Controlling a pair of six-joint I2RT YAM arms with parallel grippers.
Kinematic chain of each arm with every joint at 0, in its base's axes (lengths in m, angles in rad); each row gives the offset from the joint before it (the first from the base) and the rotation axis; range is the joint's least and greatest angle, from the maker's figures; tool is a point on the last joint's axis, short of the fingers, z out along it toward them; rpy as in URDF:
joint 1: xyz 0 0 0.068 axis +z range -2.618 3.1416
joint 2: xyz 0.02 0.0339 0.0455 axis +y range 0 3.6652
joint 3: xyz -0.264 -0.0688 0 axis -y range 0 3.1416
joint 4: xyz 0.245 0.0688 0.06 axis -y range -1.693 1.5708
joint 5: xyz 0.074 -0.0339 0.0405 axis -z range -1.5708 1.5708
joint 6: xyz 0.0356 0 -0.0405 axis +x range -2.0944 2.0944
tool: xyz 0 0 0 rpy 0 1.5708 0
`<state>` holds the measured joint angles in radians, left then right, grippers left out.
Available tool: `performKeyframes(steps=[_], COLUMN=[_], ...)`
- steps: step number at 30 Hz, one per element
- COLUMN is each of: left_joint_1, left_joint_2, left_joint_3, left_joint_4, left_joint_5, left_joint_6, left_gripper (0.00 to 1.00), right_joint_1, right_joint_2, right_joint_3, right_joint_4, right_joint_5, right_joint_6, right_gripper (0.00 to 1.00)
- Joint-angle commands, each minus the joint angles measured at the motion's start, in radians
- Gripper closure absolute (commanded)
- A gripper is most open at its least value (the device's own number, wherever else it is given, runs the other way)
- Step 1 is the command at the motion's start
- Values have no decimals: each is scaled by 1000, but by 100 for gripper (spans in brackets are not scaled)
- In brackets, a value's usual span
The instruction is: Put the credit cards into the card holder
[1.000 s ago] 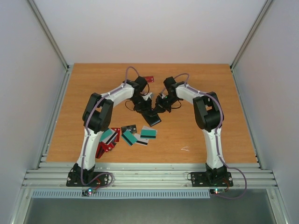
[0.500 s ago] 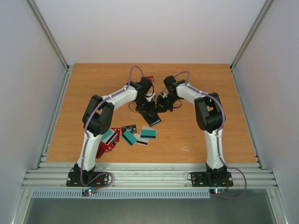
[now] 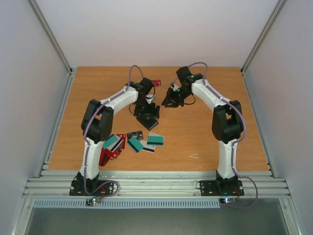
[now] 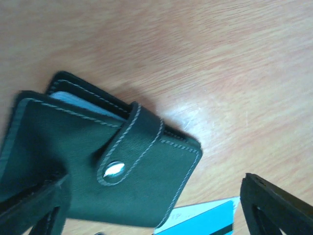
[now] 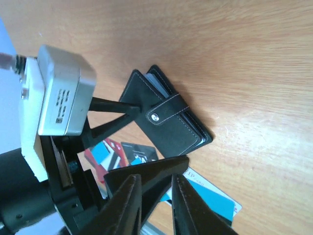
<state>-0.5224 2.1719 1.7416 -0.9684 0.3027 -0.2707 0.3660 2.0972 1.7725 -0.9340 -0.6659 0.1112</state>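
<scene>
Since the black stitched leather card holder [image 3: 147,116] lies snapped shut mid-frame beneath the parted left gripper [image 4: 152,178], withdrawing is judged needed next; the right gripper [image 5: 155,178] is seen nearly closed, empty.

Card holder [image 4: 102,161] snapped shut on wood table [image 4: 220,58]; teal card [image 4: 205,223] near its edge.

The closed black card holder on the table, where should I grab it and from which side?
Probably come straight down from above and pinch the card holder across its width, spine edge to opening edge, beside the snap strap. It lies flat and closed on the table, so only its thin side edges are free to grip.
</scene>
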Motion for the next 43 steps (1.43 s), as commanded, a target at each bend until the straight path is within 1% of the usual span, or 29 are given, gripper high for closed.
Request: performKeyframes(steps=[1,2,4,5,7,8,11,12,13,14,17,19,20,23,26,28,32,36,43], left_joint_1=[46,57,81,88,94,98,115,123,129,136,146,148,148,148,148,148,148,148,148], left_joint_2=[-101,-112,-123,-117,-131,-160,-295,-344,-386,-427,-554,-637,-681,-800,-914,-990,-1055,-1062,-1080], left_joint_3=[23,28,35,46,37,13,-72,-87,-96,-104,-137,-176,-206,-293,-394,-445,-501,-510,-517], left_joint_4=[-59,-72,-98,-141,-164,-154,-91,-80,-72,-65,-22,23,50,131,235,278,316,304,287], left_joint_5=[25,9,-21,-51,-125,-169,-215,-231,-249,-273,-355,-412,-442,-523,-560,-581,-573,-565,-546], left_joint_6=[1,1,8,20,44,51,54,53,54,56,79,91,95,112,147,164,184,181,164], left_gripper=[1,1,1,1,1,0,1,0,1,1,1,1,0,1,1,1,1,1,1], right_joint_1=[-56,-68,-90,-100,-123,-133,-163,-175,-183,-189,-194,-196,-196,-196,-196,-196,-196,-196,-195], right_joint_2=[-85,-100,-129,-141,-166,-185,-262,-291,-332,-352,-480,-589,-635,-739,-844,-899,-958,-981,-979], right_joint_3=[42,41,36,34,29,22,-3,-7,-9,-10,-44,-121,-146,-189,-248,-292,-360,-405,-399], right_joint_4=[-57,-62,-75,-83,-92,-90,-76,-71,-68,-64,-42,32,62,80,105,128,155,175,188], right_joint_5=[-2,0,8,11,14,20,51,59,75,100,195,233,243,337,417,439,424,390,388], right_joint_6=[-43,-49,-65,-72,-88,-94,-147,-161,-176,-193,-244,-259,-260,-228,-219,-215,-212,-201,-200], right_gripper=[77,72,59,54,46,41,25,11,2,2,2,2,1,1,1,2,1,2,2])
